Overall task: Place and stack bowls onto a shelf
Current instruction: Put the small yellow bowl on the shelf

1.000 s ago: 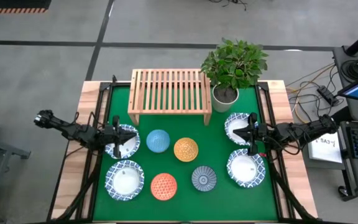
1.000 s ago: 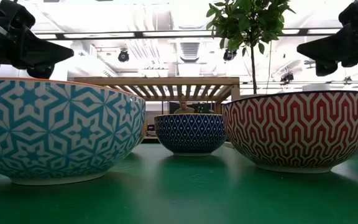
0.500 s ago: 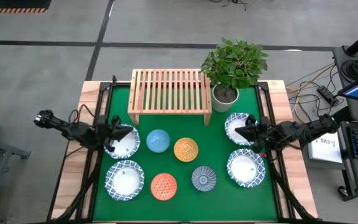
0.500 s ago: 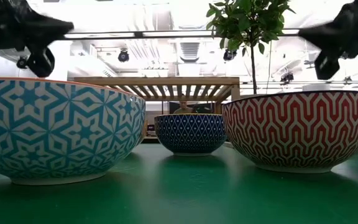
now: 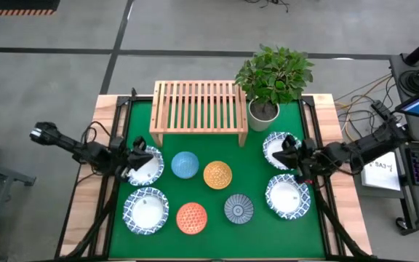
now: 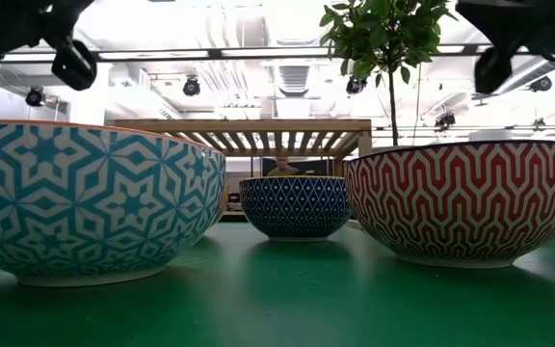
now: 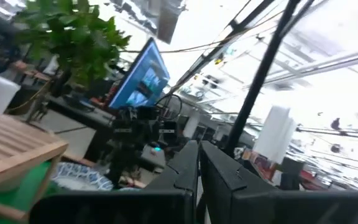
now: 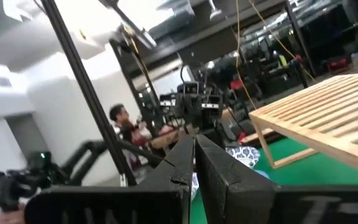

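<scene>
Bowls, eight round ones, all sit on the green-matted tabletop (image 5: 311,225): four wide white blue-rimmed bowls (image 5: 145,209) at left and right, four small coloured bowls (image 5: 217,175) between. The low slatted light-wood shelf (image 5: 198,109) at the far edge stays bare. Over the last second both arms have risen and tilted up; the left gripper (image 5: 138,155) and right gripper (image 5: 289,154) keep their jaws closed on nothing, so no bowl is yet picked.

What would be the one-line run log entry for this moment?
left gripper: shut, empty, above white bowl | right gripper: shut, empty, above white bowl | shelf: no bowls
</scene>
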Robot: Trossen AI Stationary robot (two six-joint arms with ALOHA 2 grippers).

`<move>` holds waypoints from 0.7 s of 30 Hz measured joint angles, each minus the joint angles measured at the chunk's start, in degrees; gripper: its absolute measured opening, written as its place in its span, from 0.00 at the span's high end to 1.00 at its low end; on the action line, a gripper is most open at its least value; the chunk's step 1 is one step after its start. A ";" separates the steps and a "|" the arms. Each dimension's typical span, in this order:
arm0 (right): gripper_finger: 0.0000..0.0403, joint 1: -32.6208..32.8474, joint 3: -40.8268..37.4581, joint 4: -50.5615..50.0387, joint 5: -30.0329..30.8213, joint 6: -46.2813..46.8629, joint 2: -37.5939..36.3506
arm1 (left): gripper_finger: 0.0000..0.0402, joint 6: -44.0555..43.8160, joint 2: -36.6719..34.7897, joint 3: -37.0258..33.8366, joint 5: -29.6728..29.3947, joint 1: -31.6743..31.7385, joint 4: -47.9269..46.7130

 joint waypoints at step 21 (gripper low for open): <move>0.98 1.25 51.54 -60.52 1.49 15.96 45.36 | 1.00 -9.49 17.50 10.13 5.99 0.00 -6.71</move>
